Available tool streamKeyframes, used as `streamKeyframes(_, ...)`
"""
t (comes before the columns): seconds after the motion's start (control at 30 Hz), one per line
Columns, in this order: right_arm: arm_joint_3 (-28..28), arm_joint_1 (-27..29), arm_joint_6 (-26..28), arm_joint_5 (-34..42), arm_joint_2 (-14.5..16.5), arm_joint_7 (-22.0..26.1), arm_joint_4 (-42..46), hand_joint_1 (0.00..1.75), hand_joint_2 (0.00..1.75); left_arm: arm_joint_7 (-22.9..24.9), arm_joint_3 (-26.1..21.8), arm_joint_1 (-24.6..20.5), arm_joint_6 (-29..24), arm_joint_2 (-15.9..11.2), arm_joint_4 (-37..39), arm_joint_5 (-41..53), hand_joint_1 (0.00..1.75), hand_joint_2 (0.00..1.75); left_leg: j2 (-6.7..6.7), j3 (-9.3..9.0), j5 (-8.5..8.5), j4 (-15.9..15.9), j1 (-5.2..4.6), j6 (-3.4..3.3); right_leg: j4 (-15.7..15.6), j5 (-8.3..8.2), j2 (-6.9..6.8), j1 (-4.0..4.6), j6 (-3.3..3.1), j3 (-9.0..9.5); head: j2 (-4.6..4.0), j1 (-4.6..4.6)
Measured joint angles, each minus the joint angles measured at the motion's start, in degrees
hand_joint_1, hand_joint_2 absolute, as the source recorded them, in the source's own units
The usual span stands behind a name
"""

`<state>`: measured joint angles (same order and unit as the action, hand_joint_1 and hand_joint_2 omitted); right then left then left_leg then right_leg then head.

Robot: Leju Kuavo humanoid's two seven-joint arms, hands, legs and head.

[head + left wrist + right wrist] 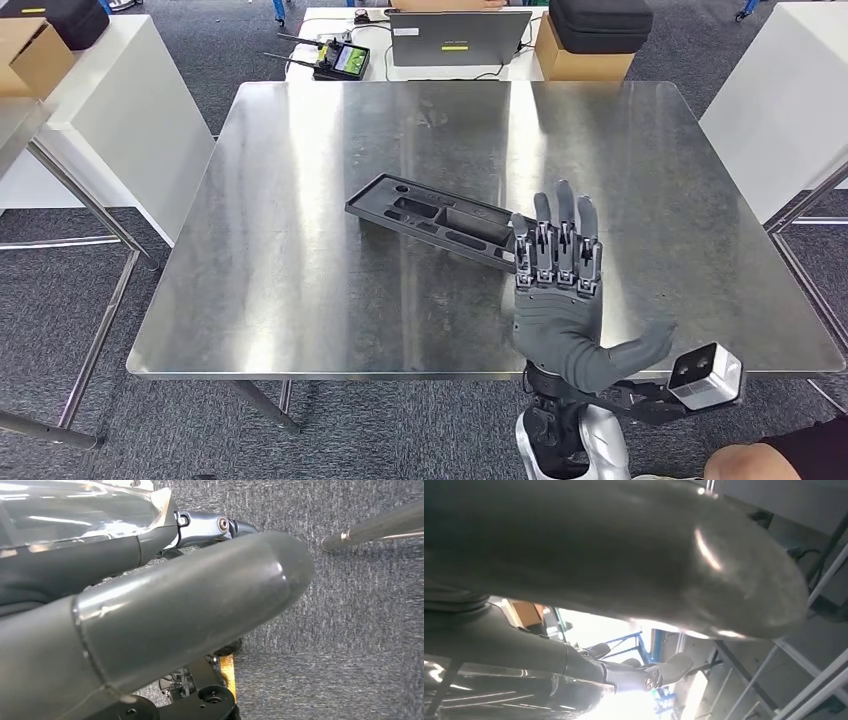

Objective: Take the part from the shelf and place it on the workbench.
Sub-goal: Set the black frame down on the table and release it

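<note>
The black part (432, 220) lies flat on the steel counter (300, 300), near its middle. The right hand (565, 300) is raised just beside it — fingers (558, 235) straight, together, holding nothing. The left hand (150, 615) hangs over grey carpet (360, 630) — its fingers' state I cannot tell.

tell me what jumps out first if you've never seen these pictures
The right hand, raised open over the near edge of the steel workbench, fingers straight and together, thumb out to the side. Just beyond its fingers a black part lies flat on the bench, near the middle. A laptop sits on the white table behind.
</note>
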<state>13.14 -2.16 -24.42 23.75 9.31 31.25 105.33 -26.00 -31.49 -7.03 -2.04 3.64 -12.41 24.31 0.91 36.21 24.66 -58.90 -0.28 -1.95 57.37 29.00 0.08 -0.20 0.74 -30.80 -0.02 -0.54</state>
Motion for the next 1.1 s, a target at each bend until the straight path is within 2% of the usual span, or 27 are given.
streamKeyframes(0.13, -3.2, 3.3, -0.9, 0.0, -0.6, 2.6, 2.0, 0.00, 0.00, -0.7, 0.1, 0.1, -0.2, 0.0, 0.0, 0.0, 0.00, 0.00, 0.00, -0.05, 0.06, 0.0, 0.01, -0.06, 0.0, 0.04, -0.02, 0.02, 0.00, 0.00, 0.00, 0.02)
streamKeyframes(0.27, -5.8, 4.4, -2.2, 0.5, -0.9, 2.5, 2.0, 0.00, 0.00, -1.5, 0.1, 0.2, -0.4, -0.1, 0.0, 0.2, 0.00, 0.00, -0.02, 0.07, 0.20, -0.2, -0.16, -0.33, -0.1, -0.06, 0.04, -0.30, 0.13, 0.46, 0.00, 0.00)
streamKeyframes(0.37, -6.4, 4.5, -2.3, 0.5, -0.8, 1.7, 2.0, 0.00, 0.00, -1.7, 0.1, 0.6, -0.4, -0.2, 0.0, 0.6, 0.00, 0.00, 0.00, 0.06, 0.28, -0.3, -0.27, -0.72, -0.1, -0.10, 0.03, -0.52, 0.40, 0.60, 0.00, 0.00)
streamKeyframes(0.47, -7.0, 4.8, -2.3, 0.6, -0.8, 1.4, 2.1, 0.00, 0.00, -1.7, 0.1, 1.0, -0.4, -0.3, 0.0, 0.9, 0.00, 0.00, -0.13, -0.54, -0.38, 0.8, 0.06, -1.52, 0.1, 0.32, 0.02, -0.41, 0.83, 0.59, 0.01, -0.01)
streamKeyframes(0.53, -7.5, 5.1, -2.3, 0.7, -0.9, 1.4, 2.0, 0.00, 0.00, -1.7, 0.1, 1.1, -0.4, -0.3, 0.0, 0.9, 0.00, 0.00, -0.35, -0.91, -0.96, 1.7, 0.46, -2.05, 3.9, 2.86, 0.00, -0.33, 0.46, -1.06, 0.01, 0.10)
streamKeyframes(0.6, -8.0, 5.7, -2.3, 0.9, -1.0, 1.4, 2.0, 0.00, 0.00, -1.8, 0.1, 1.3, -0.5, -0.3, 0.0, 1.0, 0.00, 0.00, -0.43, -0.69, -1.17, 1.8, 0.44, -2.18, 11.3, 6.34, 0.00, -0.53, 0.16, -4.27, 0.00, 0.18)
streamKeyframes(0.63, -8.3, 6.0, -2.3, 1.0, -1.1, 1.5, 2.0, 0.00, 0.00, -1.8, 0.0, 1.3, -0.5, -0.3, 0.0, 1.0, 0.00, 0.00, -0.46, -0.50, -1.27, 1.8, 0.46, -2.11, 14.1, 7.32, 0.00, -0.69, 0.32, -5.46, 0.00, 0.16)
streamKeyframes(0.67, -8.5, 6.2, -2.3, 1.0, -1.2, 1.5, 1.9, 0.00, 0.00, -1.8, 0.0, 1.4, -0.4, -0.2, 0.0, 1.1, 0.00, 0.00, -0.47, -0.32, -1.41, 1.8, 0.51, -1.97, 15.2, 7.42, -0.01, -0.89, 0.75, -5.75, 0.00, 0.16)
streamKeyframes(0.7, -8.7, 6.4, -2.3, 1.1, -1.3, 1.5, 1.9, 0.00, 0.00, -1.8, 0.0, 1.5, -0.4, -0.2, 0.0, 1.2, 0.00, 0.00, -0.47, -0.15, -1.58, 1.8, 0.61, -1.75, 13.8, 6.57, -0.02, -1.12, 1.39, -4.83, 0.00, 0.17)
streamKeyframes(0.77, -9.0, 6.6, -2.3, 1.1, -1.4, 1.6, 1.9, 0.00, 0.00, -1.9, 0.1, 1.5, -0.4, -0.2, 0.0, 1.3, 0.00, 0.00, -0.46, 0.22, -1.93, 1.6, 0.80, -1.14, 6.1, 3.86, -0.08, -1.69, 2.69, -0.43, 0.00, 0.19)
streamKeyframes(0.8, -9.1, 6.6, -2.3, 1.1, -1.4, 1.7, 1.9, 0.00, 0.00, -1.9, 0.1, 1.5, -0.4, -0.1, 0.1, 1.4, 0.00, 0.00, -0.42, 0.45, -2.08, 1.4, 0.84, -0.75, 2.8, 2.52, 0.01, -1.70, 2.95, 1.56, 0.00, 0.18)
streamKeyframes(0.83, -9.2, 6.8, -2.3, 1.0, -1.4, 1.8, 1.9, 0.00, 0.00, -2.0, 0.1, 1.5, -0.4, -0.1, 0.1, 1.5, 0.00, 0.00, -0.39, 0.60, -2.18, 1.1, 0.79, -0.35, 0.6, 1.76, 0.13, -1.67, 2.93, 2.57, 0.00, 0.14)
streamKeyframes(0.9, -9.4, 7.1, -2.3, 1.0, -1.5, 1.9, 1.8, 0.00, 0.00, -2.2, 0.0, 1.6, -0.4, -0.1, 0.1, 1.6, 0.00, 0.00, -0.31, 0.92, -2.45, 0.7, 0.75, 0.43, 0.3, 1.17, 0.46, -1.28, 2.13, 2.34, 0.00, 0.04)
streamKeyframes(0.97, -9.6, 7.3, -2.3, 1.0, -1.6, 1.9, 1.8, 0.00, 0.00, -2.3, 0.0, 1.7, -0.4, -0.1, 0.1, 1.6, 0.00, 0.00, -0.37, 1.40, -2.01, 0.0, 1.12, 1.09, 0.5, 0.94, 0.43, -1.57, 0.92, 1.58, 0.00, -0.01)
streamKeyframes(1.0, -9.7, 7.4, -2.3, 0.9, -1.6, 1.9, 1.8, 0.00, 0.00, -2.3, 0.1, 1.8, -0.4, -0.1, 0.1, 1.6, 0.00, 0.00, -0.48, 1.85, -0.68, -1.0, 1.34, 1.36, 0.5, 0.60, 0.35, -1.65, 0.25, 1.34, 0.00, -0.05)
streamKeyframes(1.03, -9.7, 7.5, -2.3, 0.9, -1.6, 1.9, 1.8, 0.00, 0.00, -2.3, 0.1, 1.9, -0.4, -0.1, 0.2, 1.7, 0.00, 0.00, -0.59, 2.50, 1.39, -2.8, 1.53, 1.58, 0.5, 0.20, 0.24, -1.69, -0.36, 1.08, 0.00, -0.08)
streamKeyframes(1.1, -9.9, 7.6, -2.3, 0.9, -1.6, 1.9, 1.7, 0.00, 0.00, -2.3, 0.1, 1.9, -0.4, -0.1, 0.2, 1.7, 0.00, 0.00, -0.73, 4.19, 6.30, -9.0, 1.61, 1.95, 0.6, -0.53, 0.02, -1.19, -1.12, 0.45, 0.00, -0.15)
